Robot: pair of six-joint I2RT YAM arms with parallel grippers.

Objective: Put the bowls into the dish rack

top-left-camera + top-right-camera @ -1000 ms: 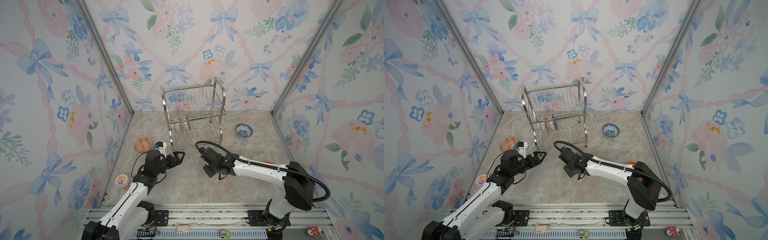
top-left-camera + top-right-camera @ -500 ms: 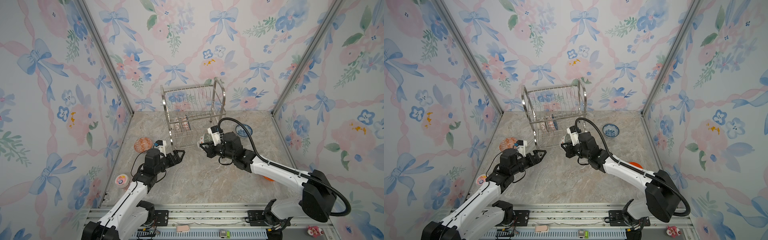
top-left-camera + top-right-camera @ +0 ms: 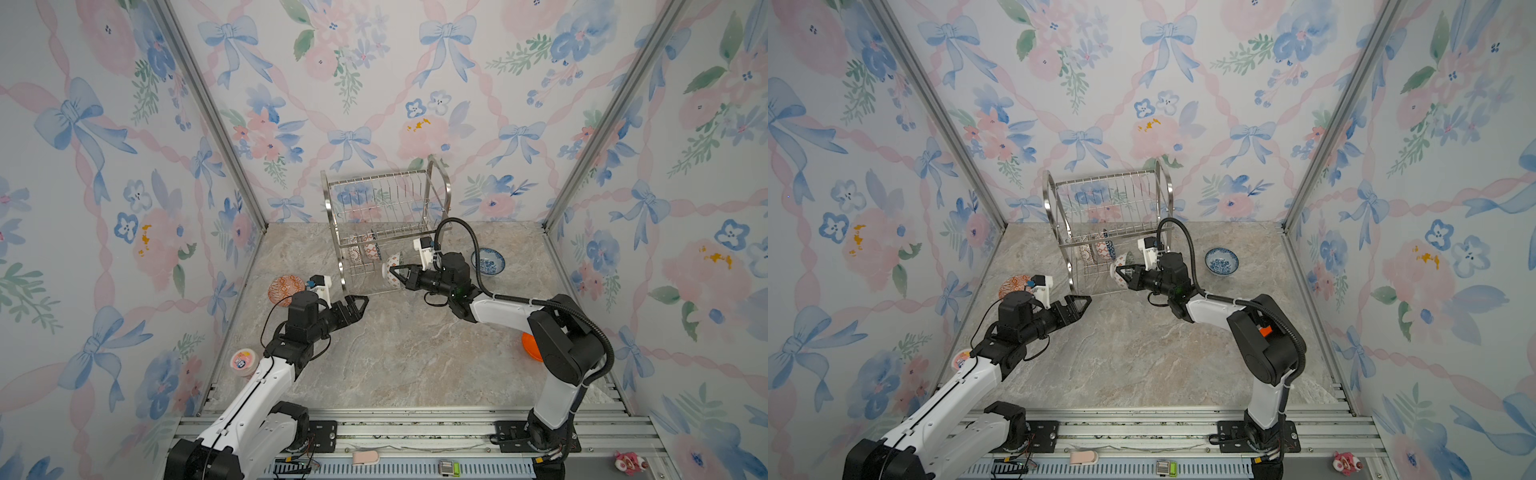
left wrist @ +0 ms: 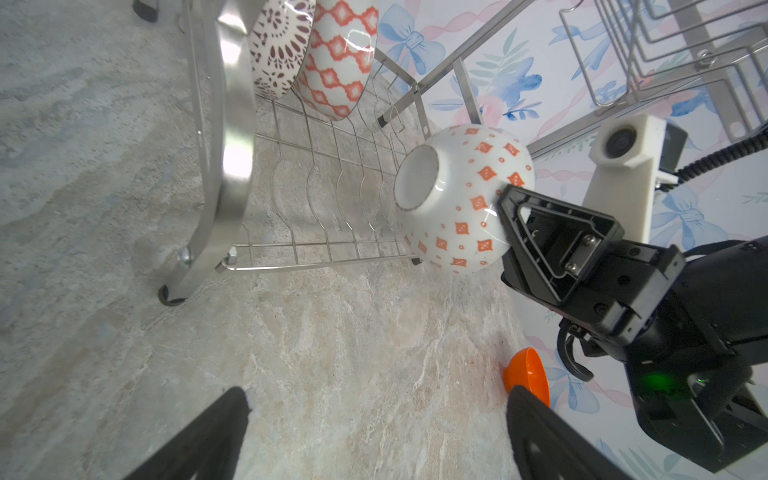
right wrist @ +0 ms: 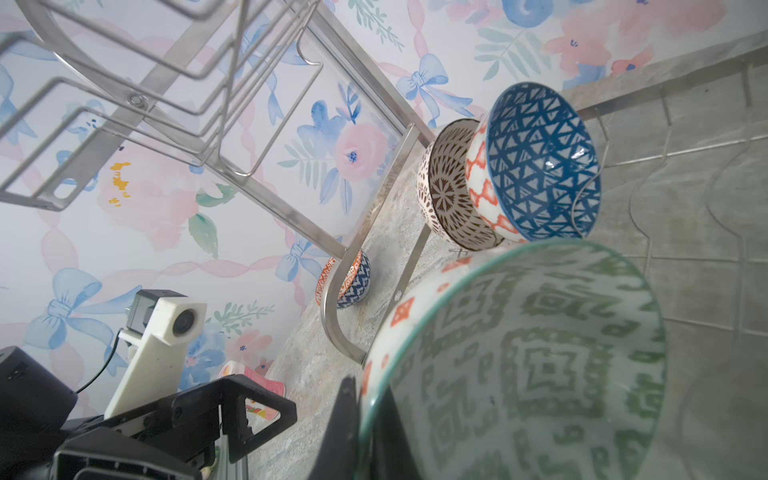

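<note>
The dish rack (image 3: 446, 187) (image 3: 1169, 187) stands at the back. Two patterned bowls, a lattice bowl (image 4: 278, 45) and an orange-red bowl (image 4: 336, 54), stand on edge in its lower tier. My right gripper (image 3: 399, 274) (image 5: 365, 419) is shut on the rim of a white bowl with orange diamonds (image 3: 392, 266) (image 4: 461, 199), green-patterned inside (image 5: 540, 365), tilted over the middle of the tier's front edge. My left gripper (image 3: 359, 303) (image 4: 374, 440) hovers open and empty over the table, in front of the rack's front left corner. Loose bowls on the table: blue-white (image 3: 488, 261), orange-red (image 3: 284, 289), plain orange (image 4: 528, 374).
A small pink toy cup (image 3: 242, 361) sits by the left wall near my left arm. The rack's steel leg (image 4: 232, 145) stands just ahead of my left gripper. The plain orange bowl lies partly hidden behind my right arm's elbow (image 3: 557, 332).
My right arm has lifted the diamond-patterned bowl from the middle of the table up and back to the rack's lower tier. My left arm has barely moved.
</note>
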